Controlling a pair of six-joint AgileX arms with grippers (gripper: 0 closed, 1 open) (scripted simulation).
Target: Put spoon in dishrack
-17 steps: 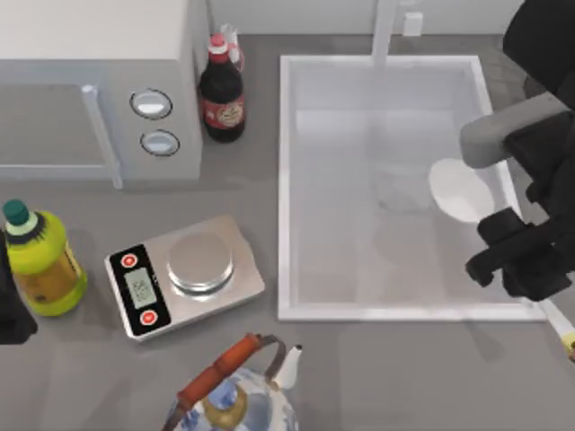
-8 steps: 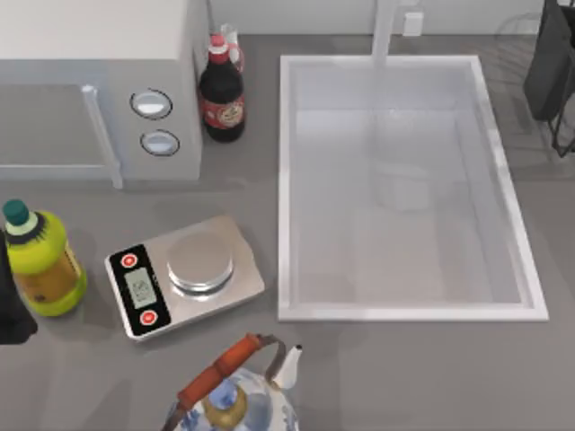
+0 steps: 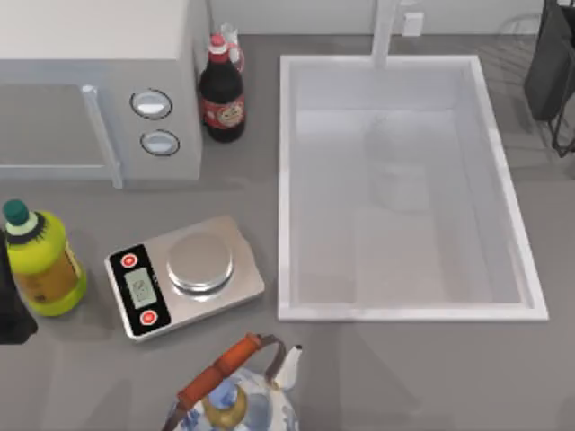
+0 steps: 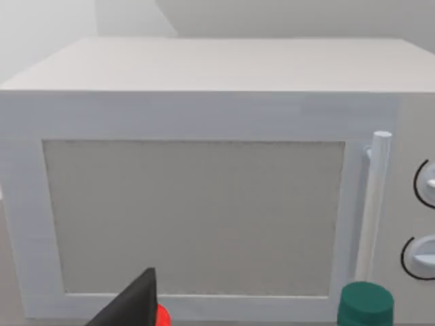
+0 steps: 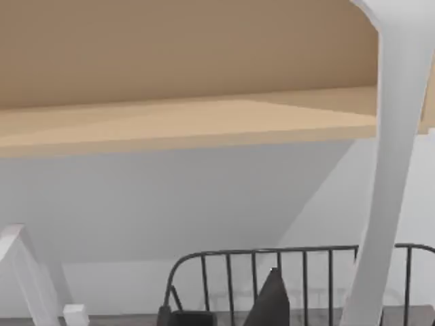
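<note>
White spoon (image 5: pixel 389 176) rose before our right wrist camera above the dishrack (image 5: pixel 272 272); we could not tell our jaws' state.

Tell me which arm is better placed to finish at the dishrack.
Right. Its wrist view shows the dishrack; the left arm is parked across the table by the yellow bottle.

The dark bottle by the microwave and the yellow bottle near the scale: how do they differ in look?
The dark bottle has a red cap and red label; the yellow bottle has a green cap. The dark one stands beside the microwave, the yellow one at the table's left edge, left of the scale. Both stand upright.
</note>
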